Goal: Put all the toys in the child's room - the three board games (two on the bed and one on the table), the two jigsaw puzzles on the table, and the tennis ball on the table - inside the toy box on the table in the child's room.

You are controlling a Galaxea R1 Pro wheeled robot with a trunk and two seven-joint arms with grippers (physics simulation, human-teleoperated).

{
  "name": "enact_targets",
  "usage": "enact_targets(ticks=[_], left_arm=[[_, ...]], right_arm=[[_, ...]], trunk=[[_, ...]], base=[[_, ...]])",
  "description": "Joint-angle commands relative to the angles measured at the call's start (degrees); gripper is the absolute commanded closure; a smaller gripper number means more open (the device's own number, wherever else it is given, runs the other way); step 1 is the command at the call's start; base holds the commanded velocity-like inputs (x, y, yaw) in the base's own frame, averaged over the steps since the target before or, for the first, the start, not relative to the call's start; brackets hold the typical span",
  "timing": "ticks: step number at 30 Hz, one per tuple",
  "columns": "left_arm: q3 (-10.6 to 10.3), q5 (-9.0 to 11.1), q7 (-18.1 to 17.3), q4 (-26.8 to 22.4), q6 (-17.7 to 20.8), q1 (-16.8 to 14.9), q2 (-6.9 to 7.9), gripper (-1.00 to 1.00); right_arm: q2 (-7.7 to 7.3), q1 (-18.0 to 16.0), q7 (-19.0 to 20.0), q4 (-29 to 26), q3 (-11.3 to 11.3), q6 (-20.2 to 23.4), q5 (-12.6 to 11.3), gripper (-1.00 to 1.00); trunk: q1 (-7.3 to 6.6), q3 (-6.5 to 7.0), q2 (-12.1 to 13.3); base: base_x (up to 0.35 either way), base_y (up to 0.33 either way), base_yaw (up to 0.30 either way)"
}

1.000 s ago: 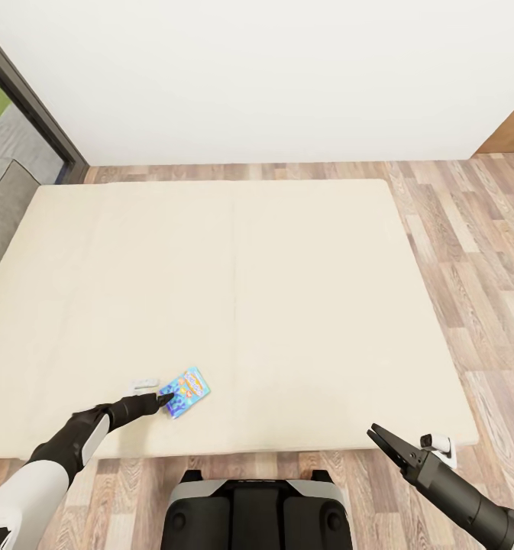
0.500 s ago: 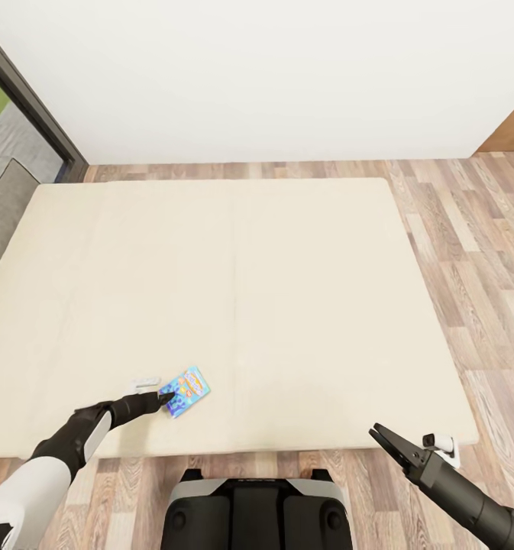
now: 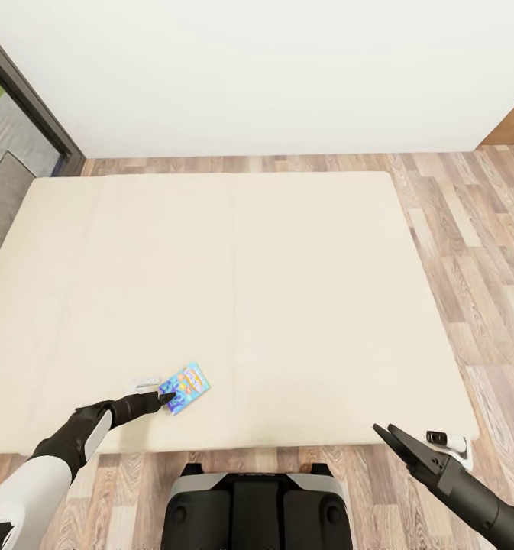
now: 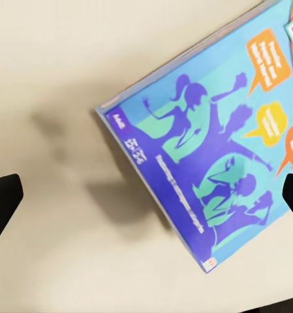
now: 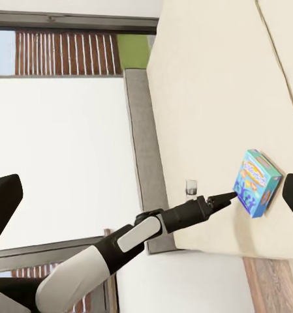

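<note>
Beige bed (image 3: 287,290) carries the small blue board game (image 3: 184,388); left pincer (image 3: 165,399), spread wide around it, should close next.

You face a plain white wall (image 3: 272,69). Wood-plank floor (image 3: 478,252) runs below it, a dark-framed window (image 3: 20,99) alongside.

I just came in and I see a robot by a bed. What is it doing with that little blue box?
The robot is reaching its left gripper to the small blue board game lying near the front edge of the beige bed. Its tips are right at the box's corner, with the fingers spread apart in the left wrist view, so it has not grabbed the game yet. The right gripper hangs open over the floor by the bed's corner, holding nothing.
</note>
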Motion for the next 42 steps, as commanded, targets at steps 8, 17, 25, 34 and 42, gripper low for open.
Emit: enact_targets(ticks=[8,17,25,34,42], left_arm=[[0.2,0.4,-0.2,0.0,0.6,-0.1,0.05,-1.0],[0.2,0.5,-0.2,0.0,0.5,-0.2,0.15,-1.0],[0.2,0.5,-0.2,0.0,0.9,-1.4,0.06,-1.0],[0.2,0.5,-0.1,0.0,3.9,-4.3,-0.28,-1.0],[0.2,0.3,-0.1,0.0,4.9,-5.1,-0.87,-1.0]], right_arm=[[-0.04,0.0,1.2,0.0,-1.3,0.4,-0.2,-1.0],[0.09,0.0,2.2,0.0,-1.6,0.3,-0.2,-1.0],[0.28,0.0,2.3,0.0,-1.7,0.2,-0.2,-1.0],[0.34,0.0,2.3,0.0,-1.7,0.2,-0.2,-1.0],[0.19,0.0,2.3,0.0,-1.7,-1.1,-0.2,-1.0]], trunk=[[0.03,-0.75,-0.1],[0.03,-1.52,-0.1],[0.03,-1.78,-0.1],[0.03,-1.81,-0.1],[0.03,-1.82,-0.1]], base=[[0.0,0.0,0.0],[0.0,0.0,0.0],[0.0,0.0,0.0],[0.0,0.0,0.0],[0.0,0.0,0.0]])
